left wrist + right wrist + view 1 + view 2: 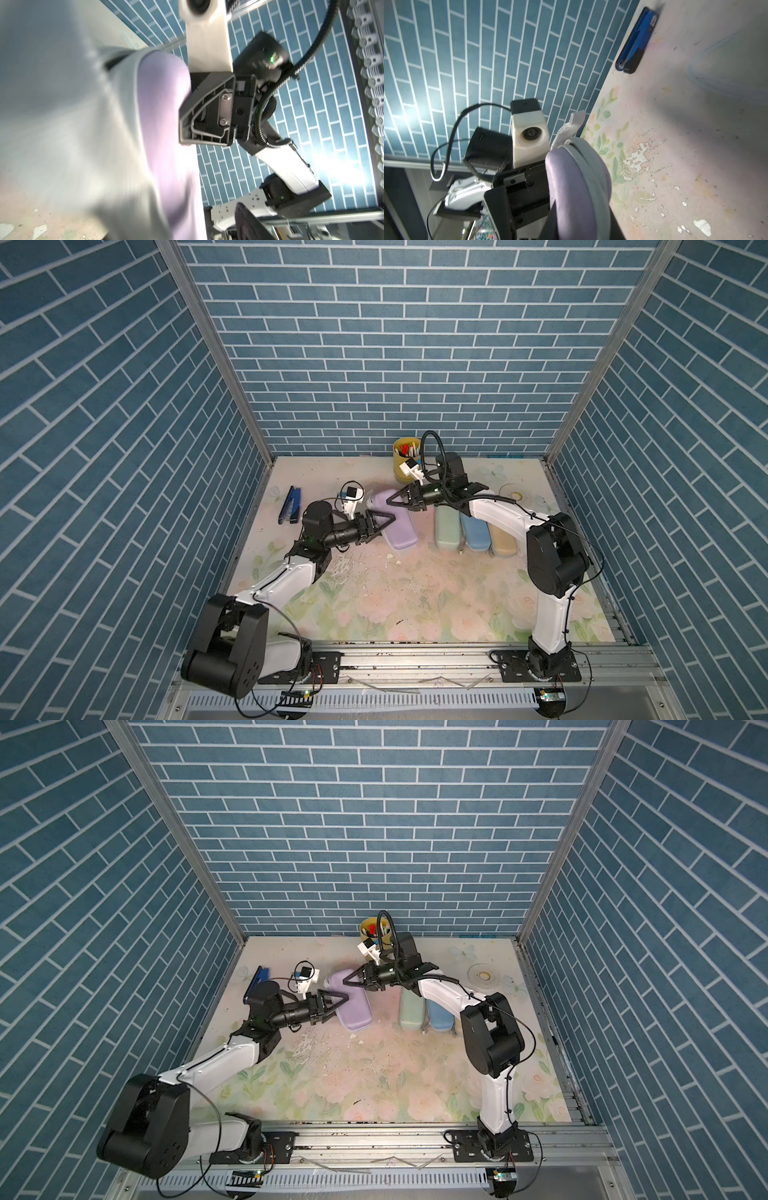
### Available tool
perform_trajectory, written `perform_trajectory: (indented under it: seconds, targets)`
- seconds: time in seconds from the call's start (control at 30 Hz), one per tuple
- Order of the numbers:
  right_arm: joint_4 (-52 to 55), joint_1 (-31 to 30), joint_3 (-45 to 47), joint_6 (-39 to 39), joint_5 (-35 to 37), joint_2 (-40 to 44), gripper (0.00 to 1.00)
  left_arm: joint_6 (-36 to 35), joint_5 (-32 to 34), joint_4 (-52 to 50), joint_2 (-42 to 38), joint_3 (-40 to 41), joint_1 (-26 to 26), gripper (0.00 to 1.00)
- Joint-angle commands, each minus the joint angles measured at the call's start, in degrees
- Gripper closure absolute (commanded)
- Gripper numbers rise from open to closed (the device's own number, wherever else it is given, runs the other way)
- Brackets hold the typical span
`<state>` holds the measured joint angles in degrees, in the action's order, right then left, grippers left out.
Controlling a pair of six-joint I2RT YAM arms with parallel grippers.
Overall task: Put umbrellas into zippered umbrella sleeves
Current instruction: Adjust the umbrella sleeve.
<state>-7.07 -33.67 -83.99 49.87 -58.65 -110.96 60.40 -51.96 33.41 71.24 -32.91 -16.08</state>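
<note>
No loose umbrellas in view. The mint sleeve [446, 531], light blue sleeve [476, 536] and tan sleeve [503, 542] lie closed in a row under the right arm, so likely done. The lilac sleeve [401, 533] looks shut, zip state unclear. Left gripper [384, 526]: jaws spread, empty, lilac sleeve's long side right at its tips. Right gripper [390, 502] is at that sleeve's far end, jaws nearly together - it's pinching the sleeve.

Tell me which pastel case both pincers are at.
The lilac case, held slanted in the air; the mint green case, light blue case and tan case sit side by side.
</note>
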Motion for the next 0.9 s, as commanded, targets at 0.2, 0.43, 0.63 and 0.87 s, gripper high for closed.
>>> perform_trajectory:
  seconds: [0.2,0.43,0.63,0.87]
  targets:
    - [-27.4,-2.2,15.1,29.1,38.5,9.1,0.89,8.5,26.8,8.7,-5.5,10.6,-6.6,0.18]
    - [-29.7,-6.1,18.1,35.1,43.6,9.9,0.91,12.8,31.1,17.5,0.5,12.3,-9.3,0.20]
    - [-31.1,-8.6,20.6,38.3,46.8,10.4,0.87,17.5,32.7,28.5,7.1,11.6,-9.3,0.38]
    - [-20.0,-5.1,22.7,25.5,36.8,14.1,0.52,18.6,32.5,30.3,7.9,11.1,-8.1,0.63]
